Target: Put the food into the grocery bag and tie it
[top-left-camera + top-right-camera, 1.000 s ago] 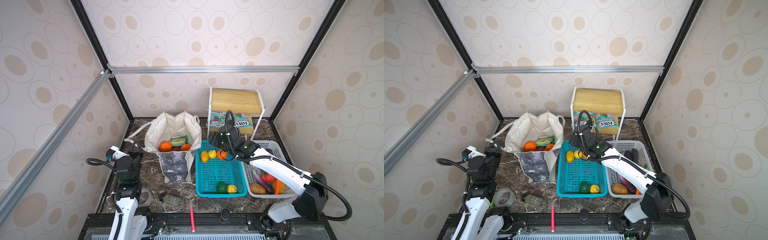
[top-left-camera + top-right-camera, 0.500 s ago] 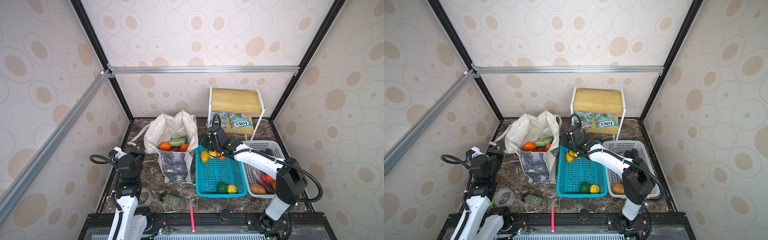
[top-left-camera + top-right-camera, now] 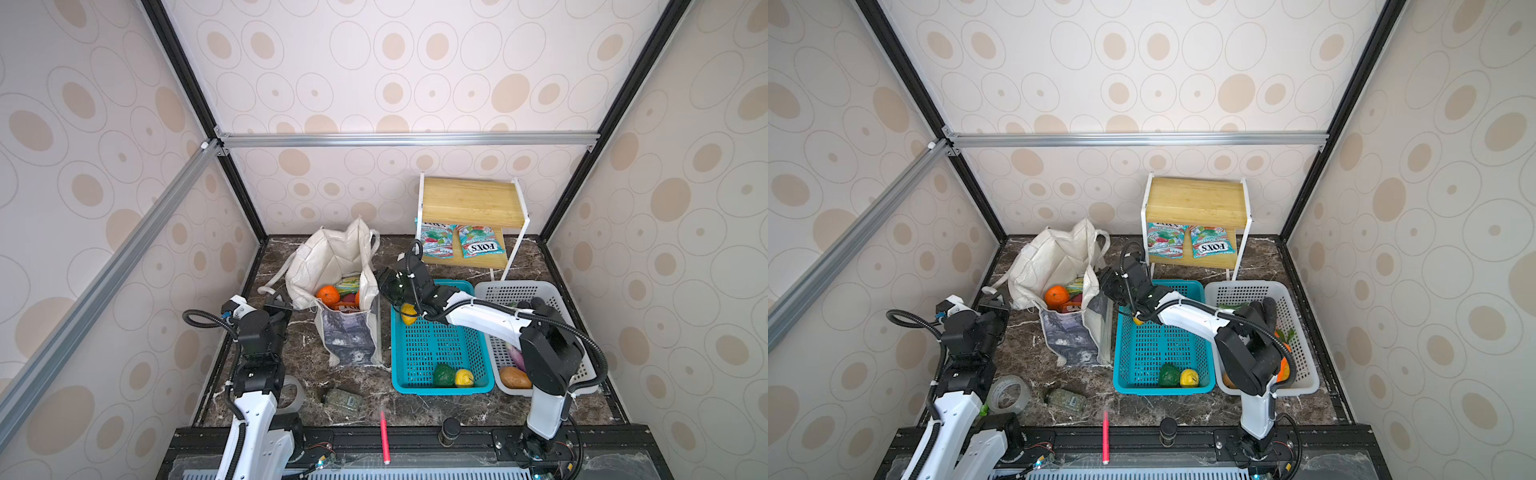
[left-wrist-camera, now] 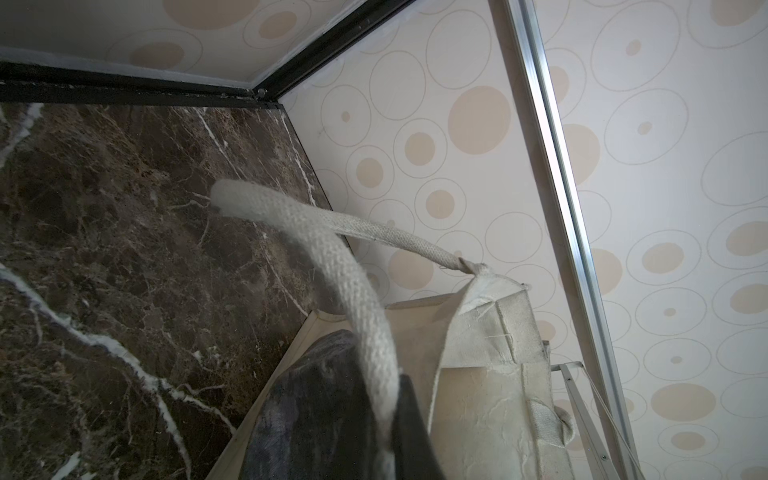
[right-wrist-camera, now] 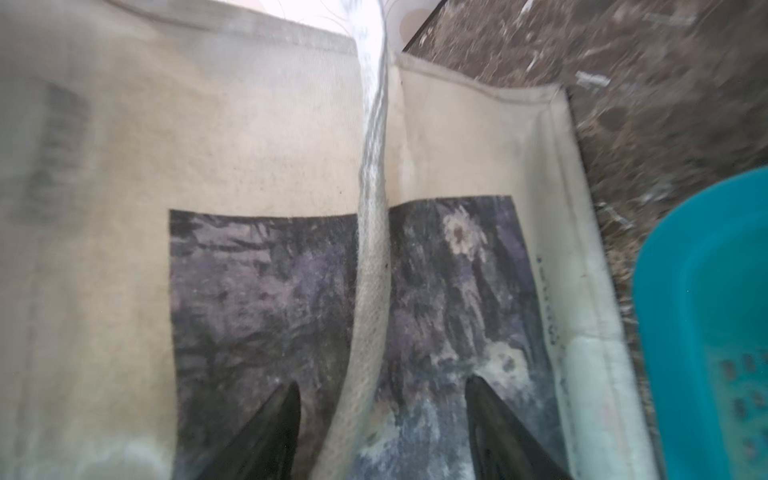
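Note:
The off-white grocery bag (image 3: 332, 257) stands open at the back left, its dark print panel (image 3: 349, 336) facing front. Inside lie an orange (image 3: 328, 295) and a green snack packet (image 3: 349, 284). My left gripper (image 3: 279, 306) is shut on the bag's pale handle (image 4: 332, 249), which runs straight into the jaws (image 4: 388, 440). My right gripper (image 3: 388, 286) hangs at the bag's right side, open; a handle strap (image 5: 374, 249) passes between its fingers (image 5: 383, 382) with a gap on each side. A yellow fruit (image 3: 408, 312) lies in the teal basket below that arm.
The teal basket (image 3: 440, 390) also holds a green and a yellow fruit at its front. A white basket (image 3: 515, 286) with produce sits to its right. Two snack packets (image 3: 436, 241) lie on the wooden shelf (image 3: 469, 199). A tape roll (image 3: 1009, 392), small bottle (image 3: 343, 399) and red pen (image 3: 384, 436) lie in front.
My right gripper has swung left from over the teal basket to the bag's right side and its jaws have narrowed slightly. The left gripper keeps its hold, barely shifted.

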Available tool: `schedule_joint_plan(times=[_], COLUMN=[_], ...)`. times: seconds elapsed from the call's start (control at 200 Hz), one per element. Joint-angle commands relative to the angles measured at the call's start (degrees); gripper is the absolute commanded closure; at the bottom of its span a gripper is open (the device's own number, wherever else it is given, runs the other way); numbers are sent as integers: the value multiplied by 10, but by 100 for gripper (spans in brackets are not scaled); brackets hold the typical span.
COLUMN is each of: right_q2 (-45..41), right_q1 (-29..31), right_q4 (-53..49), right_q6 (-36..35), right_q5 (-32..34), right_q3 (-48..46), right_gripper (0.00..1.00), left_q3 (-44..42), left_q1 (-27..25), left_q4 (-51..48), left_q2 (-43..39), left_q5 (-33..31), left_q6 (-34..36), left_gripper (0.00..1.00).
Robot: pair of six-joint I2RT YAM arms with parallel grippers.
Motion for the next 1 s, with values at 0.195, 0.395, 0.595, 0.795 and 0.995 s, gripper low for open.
schedule_joint_plan(times=[0.195, 0.395, 0.595, 0.795, 0.995], right_q2=[19, 39, 14, -117, -194], right_q1=[26, 32, 30, 11, 9], right_q4=[161, 217, 231, 43, -112], right_q6=[90, 132, 119, -15, -154], right_q5=[47, 43, 61, 142, 224], right_q3=[-30, -39, -88, -125, -92], right_gripper=[47, 75, 97, 100, 100], left_q3=[5, 11, 24, 64, 86], left_q1=[3, 3, 2, 2, 2], left_q4=[7, -2, -17, -46, -44], left_q2=[0, -6, -9, -7, -4], left_q5=[-2, -8, -18, -34, -29], left_q6=[7, 13, 37, 112, 172], left_gripper=[100, 100, 100, 100, 100])
